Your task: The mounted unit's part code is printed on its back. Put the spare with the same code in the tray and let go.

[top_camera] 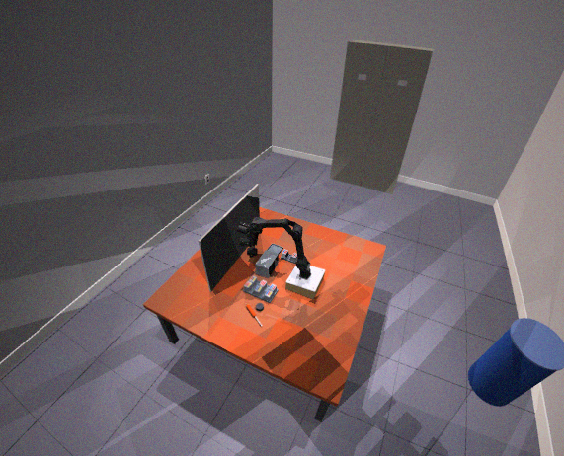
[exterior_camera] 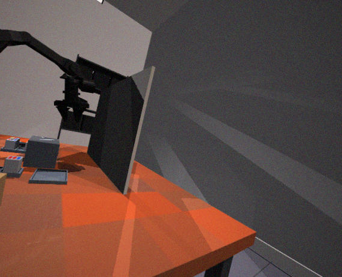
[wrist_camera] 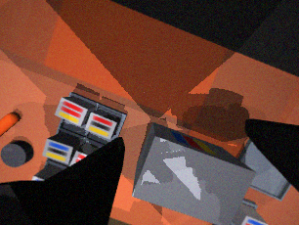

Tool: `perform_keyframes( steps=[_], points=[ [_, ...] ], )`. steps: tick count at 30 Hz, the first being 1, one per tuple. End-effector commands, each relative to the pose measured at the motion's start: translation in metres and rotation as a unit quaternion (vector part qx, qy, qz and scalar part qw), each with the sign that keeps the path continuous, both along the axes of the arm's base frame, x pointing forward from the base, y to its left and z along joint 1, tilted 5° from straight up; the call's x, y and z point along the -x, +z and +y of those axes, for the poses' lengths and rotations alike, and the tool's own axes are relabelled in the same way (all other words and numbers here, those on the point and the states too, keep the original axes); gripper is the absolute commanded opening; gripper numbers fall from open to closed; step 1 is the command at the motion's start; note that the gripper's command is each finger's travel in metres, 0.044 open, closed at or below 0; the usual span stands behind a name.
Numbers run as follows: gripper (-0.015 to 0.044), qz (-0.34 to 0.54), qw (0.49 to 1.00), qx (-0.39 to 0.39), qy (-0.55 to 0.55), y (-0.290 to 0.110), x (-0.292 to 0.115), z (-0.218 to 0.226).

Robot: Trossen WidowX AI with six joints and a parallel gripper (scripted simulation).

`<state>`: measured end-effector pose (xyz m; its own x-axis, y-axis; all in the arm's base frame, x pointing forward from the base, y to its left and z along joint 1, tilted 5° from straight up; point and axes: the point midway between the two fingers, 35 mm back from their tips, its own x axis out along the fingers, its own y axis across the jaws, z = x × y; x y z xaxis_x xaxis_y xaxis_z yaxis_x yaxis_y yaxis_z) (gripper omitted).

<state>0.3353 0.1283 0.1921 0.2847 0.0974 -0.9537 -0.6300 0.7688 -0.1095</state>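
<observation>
1. Currently, at far left of the wrist view, an orange-handled screwdriver (wrist_camera: 7,122) and a dark round puck (wrist_camera: 15,154) lie on the orange table (wrist_camera: 147,64). Neither belongs to the task.
2. Next come small grey spare blocks with striped labels in a dark holder. One reads red-red-yellow (wrist_camera: 70,111), one red-black-yellow (wrist_camera: 101,125), one blue-black-yellow (wrist_camera: 59,151). Another is half hidden by a finger.
3. Black parallel-jaw gripper (wrist_camera: 183,132) hangs above the table, spread wide, nothing between its fingers.
4. Centre: grey box-shaped mounted unit (wrist_camera: 191,171). Blue, red and yellow stripes show along its far edge, cut off by the angle.
5. Right: shallow grey tray (wrist_camera: 266,168) just beside the unit, partly behind the other finger.
6. Judgement: the code-reading step is under way. Get the whole stripe strip in view and note colour order before choosing. The labels differ by a single stripe, so a partial read risks the wrong spare.
</observation>
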Motion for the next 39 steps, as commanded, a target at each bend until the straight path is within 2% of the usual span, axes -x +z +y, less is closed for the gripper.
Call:
perform_keyframes(
  steps=[1,3,26,33,39],
  points=[
    [0.0440,0.089,0.971,-0.016,-0.221,0.005,-0.019,-0.063],
    [0.0440,0.101,0.962,-0.018,-0.253,0.006,-0.020,-0.073],
    [0.0440,0.101,0.964,-0.017,-0.247,0.005,-0.019,-0.070],
    [0.0440,0.096,0.995,0.026,-0.026,-0.017,0.035,0.022],
    [0.0440,0.084,0.977,0.064,0.186,-0.040,0.108,0.083]
  ],
)
